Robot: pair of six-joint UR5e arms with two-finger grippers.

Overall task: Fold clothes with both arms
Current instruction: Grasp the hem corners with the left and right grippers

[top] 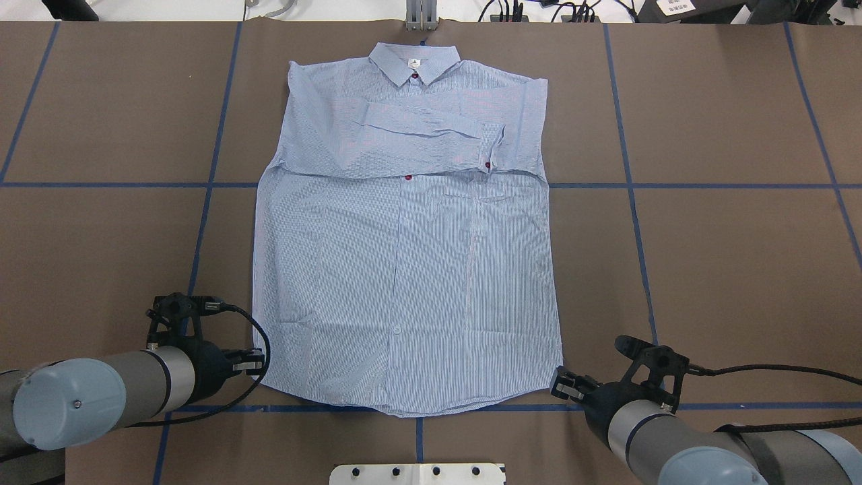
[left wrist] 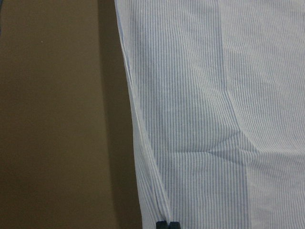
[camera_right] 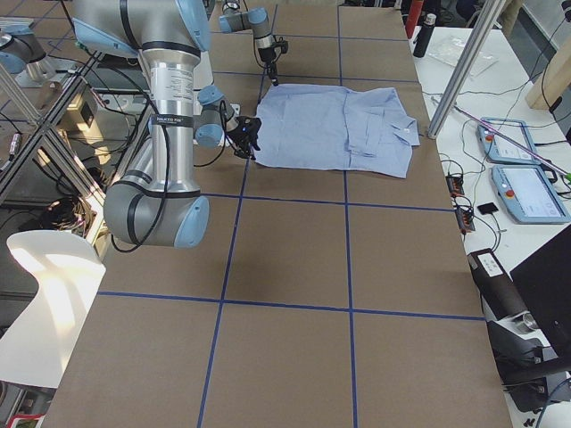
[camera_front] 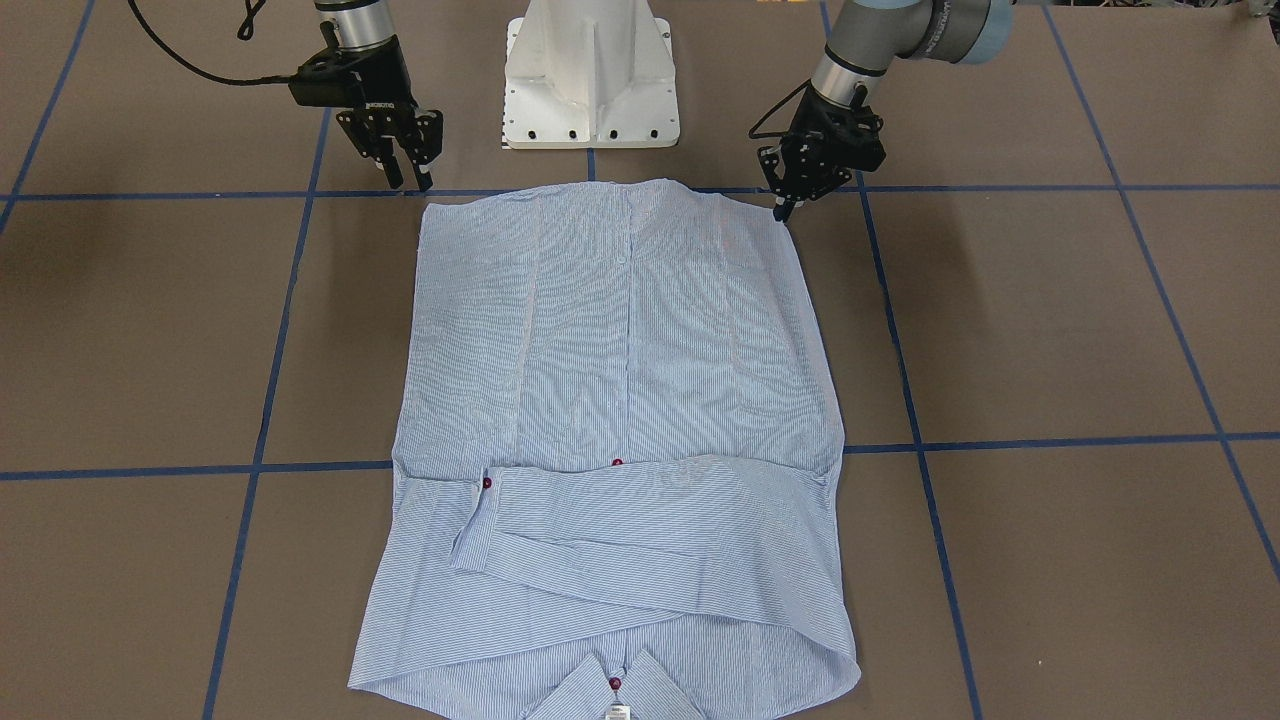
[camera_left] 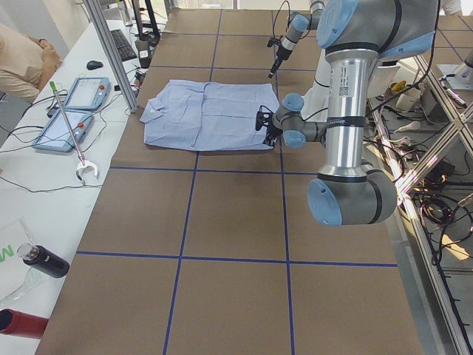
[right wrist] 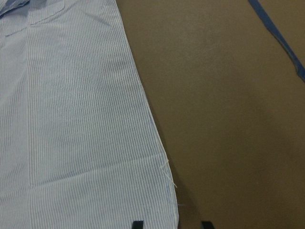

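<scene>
The light blue striped shirt lies flat and face up on the brown table, collar away from the robot. Both sleeves are folded across its chest. My left gripper is at the hem's left corner. In the left wrist view its fingertips are pressed together on the shirt's edge. My right gripper is open at the hem's right corner. Its fingertips straddle the corner of the fabric without closing on it.
The white pedestal base stands just behind the hem. Blue tape lines grid the brown table. Bare table lies to both sides of the shirt. An operators' bench with tablets and metal posts runs beyond the collar end.
</scene>
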